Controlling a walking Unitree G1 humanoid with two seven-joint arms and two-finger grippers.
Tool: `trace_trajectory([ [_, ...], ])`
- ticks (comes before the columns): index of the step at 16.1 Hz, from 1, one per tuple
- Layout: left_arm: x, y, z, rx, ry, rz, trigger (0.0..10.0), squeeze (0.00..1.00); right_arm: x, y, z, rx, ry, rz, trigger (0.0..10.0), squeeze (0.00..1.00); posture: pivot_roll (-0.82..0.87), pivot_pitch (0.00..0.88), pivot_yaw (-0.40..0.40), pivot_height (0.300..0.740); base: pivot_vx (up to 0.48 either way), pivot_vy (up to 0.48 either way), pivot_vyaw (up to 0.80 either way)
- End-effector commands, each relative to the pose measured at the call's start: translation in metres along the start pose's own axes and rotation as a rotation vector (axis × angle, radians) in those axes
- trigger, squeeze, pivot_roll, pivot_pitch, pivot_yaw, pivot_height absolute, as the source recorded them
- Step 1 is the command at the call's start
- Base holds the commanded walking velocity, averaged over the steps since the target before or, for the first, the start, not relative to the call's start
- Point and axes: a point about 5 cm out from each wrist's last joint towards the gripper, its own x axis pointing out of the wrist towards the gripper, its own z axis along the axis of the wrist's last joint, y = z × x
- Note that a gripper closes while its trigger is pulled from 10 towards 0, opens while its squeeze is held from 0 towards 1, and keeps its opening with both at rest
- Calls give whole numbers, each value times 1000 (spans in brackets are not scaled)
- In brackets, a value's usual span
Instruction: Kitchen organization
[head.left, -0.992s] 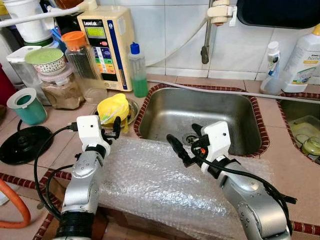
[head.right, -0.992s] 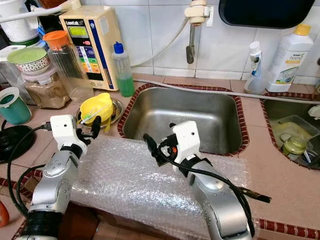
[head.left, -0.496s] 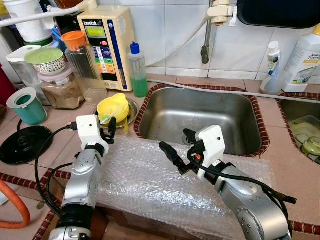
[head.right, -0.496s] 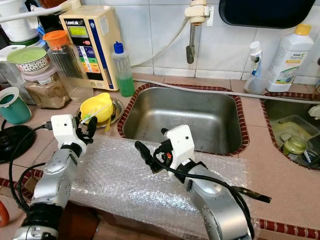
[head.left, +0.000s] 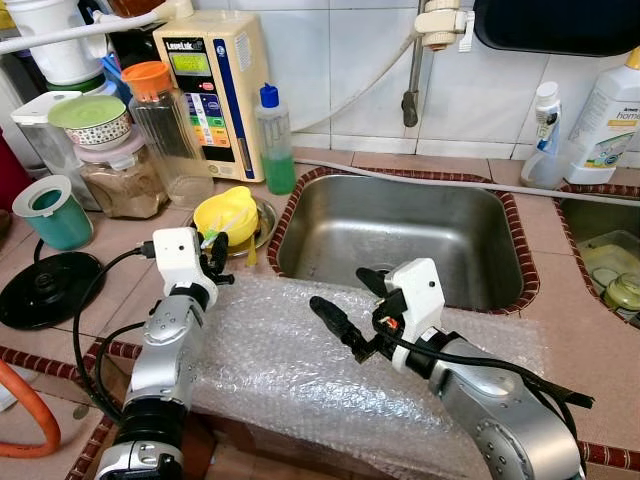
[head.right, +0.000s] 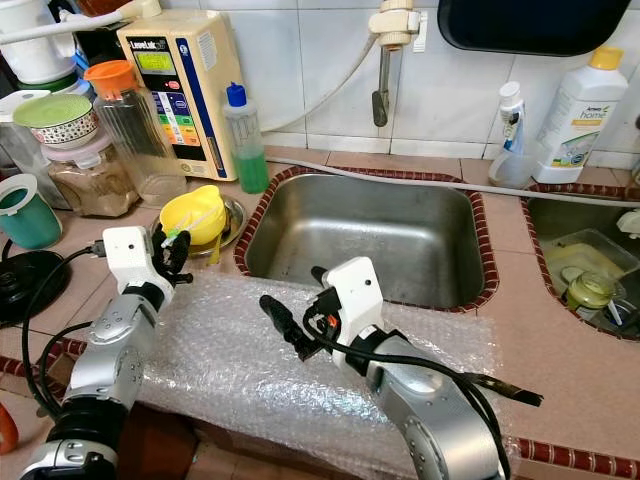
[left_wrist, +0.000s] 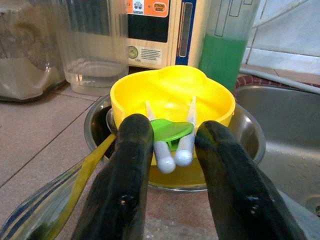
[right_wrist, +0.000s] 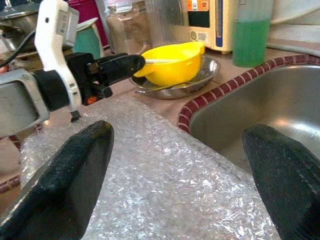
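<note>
Left gripper (left_wrist: 170, 150), fingers parted, lines up on the yellow bowl's (left_wrist: 172, 97) utensils; next, pinch carefully. Right gripper (head.left: 345, 315) hovers spread wide.

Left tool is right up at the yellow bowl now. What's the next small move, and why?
Probably ease the left tool a touch forward and close. Its fingers are open on either side of the green-and-white utensil hanging over the yellow bowl rim, apparently not yet gripping. The right tool hovers open over the bubble wrap.
</note>
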Motion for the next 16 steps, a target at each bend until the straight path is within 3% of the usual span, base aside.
trace_trajectory([
  [1, 3, 1, 4, 5, -15, -4, 0, 0, -1, 4, 5, 0, -17, 22, 10000, 0, -27, 0, 97, 740, 0, 0, 0],
  [8, 2, 6, 9, 36, -40, 21, 0, 0, -1, 2, 6, -7, -17, 14, 10000, 0, -25, 0, 96, 740, 0, 0, 0],
  [15, -13, -3, 40, 47, -152, -18, 0, 0, -2, -2, 5, -19, -13, -4, 10000, 0, -14, 0, 97, 740, 0, 0, 0],
  [16, -18, -10, 50, 61, -184, -64, 0, 0, -2, -5, 5, -29, -13, -12, 10000, 0, -8, 0, 92, 740, 0, 0, 0],
])
